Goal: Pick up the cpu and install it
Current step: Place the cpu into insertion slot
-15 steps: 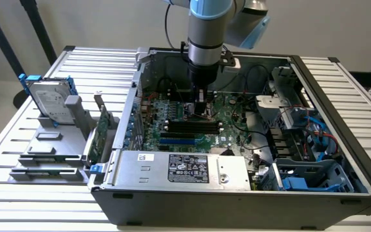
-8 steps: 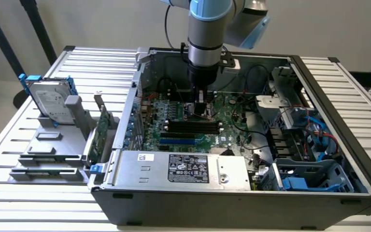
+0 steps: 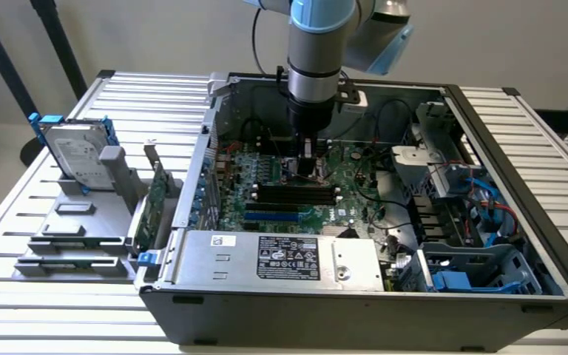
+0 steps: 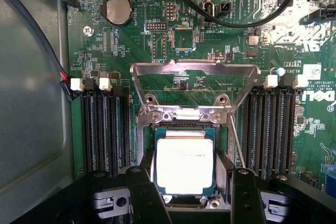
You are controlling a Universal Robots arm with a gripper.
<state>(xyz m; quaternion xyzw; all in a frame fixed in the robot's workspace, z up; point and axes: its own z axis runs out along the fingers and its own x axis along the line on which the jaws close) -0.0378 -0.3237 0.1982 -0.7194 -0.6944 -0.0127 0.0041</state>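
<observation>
- The cpu (image 4: 185, 165) lies flat and square in its socket on the green motherboard (image 3: 358, 203), silver top up, near the board's middle.
- The gripper (image 4: 191, 172) is closed on the cpu: its 2 black fingers (image 4: 140, 190) hold it, 1 on each side.
- In the exterior view the gripper (image 3: 309, 170) hangs straight down from the arm (image 3: 316, 52) into the open computer case (image 3: 363, 318), low over the board.
- The silver socket frame (image 4: 194, 68) is swung open, just beyond the cpu's far edge.
- Black memory slots (image 4: 105, 129) run along both sides of the socket.
- A round coin battery (image 4: 116, 10) sits near the motherboard's corner, well apart from the cpu.
- A silver box with a black label (image 3: 284, 257) fills the near edge of the case.
- The case rests on the slatted bench (image 3: 546, 133).
- A hard drive with blue brackets (image 3: 72, 151) stands in a grey holder near the bench's edge on the exterior view's left, outside the case.
</observation>
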